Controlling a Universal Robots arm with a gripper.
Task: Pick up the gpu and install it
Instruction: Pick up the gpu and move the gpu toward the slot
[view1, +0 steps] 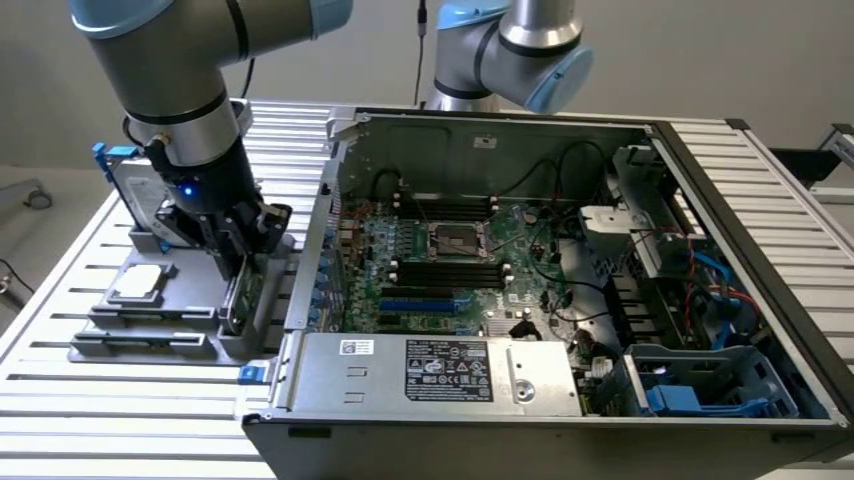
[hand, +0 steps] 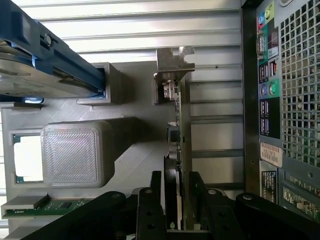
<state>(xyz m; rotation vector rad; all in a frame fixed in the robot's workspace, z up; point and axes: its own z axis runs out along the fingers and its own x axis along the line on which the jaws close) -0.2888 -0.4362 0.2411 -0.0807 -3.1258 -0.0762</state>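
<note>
The gpu (hand: 176, 131) stands on edge in a slot of the grey holder (hand: 135, 165), its silver end bracket (hand: 172, 61) at the far end. In the exterior view the gpu (view1: 242, 300) sits at the holder's side nearest the open computer case (view1: 350, 130). My gripper (hand: 174, 202) is lowered over the card, one black finger (hand: 150, 205) on each side of it and a thin gap between fingers and card. It is open and holds nothing. In the exterior view the gripper (view1: 238, 262) hangs straight down above the holder.
The holder also carries a silver hard drive in a blue frame (view1: 131, 185), a processor chip (view1: 140, 283) and memory sticks (hand: 30, 205). Inside the case lie the motherboard (view1: 447, 255), blue slots (view1: 414, 303) and a power supply (view1: 441, 370). The case's rear panel (hand: 290, 100) stands close beside the card.
</note>
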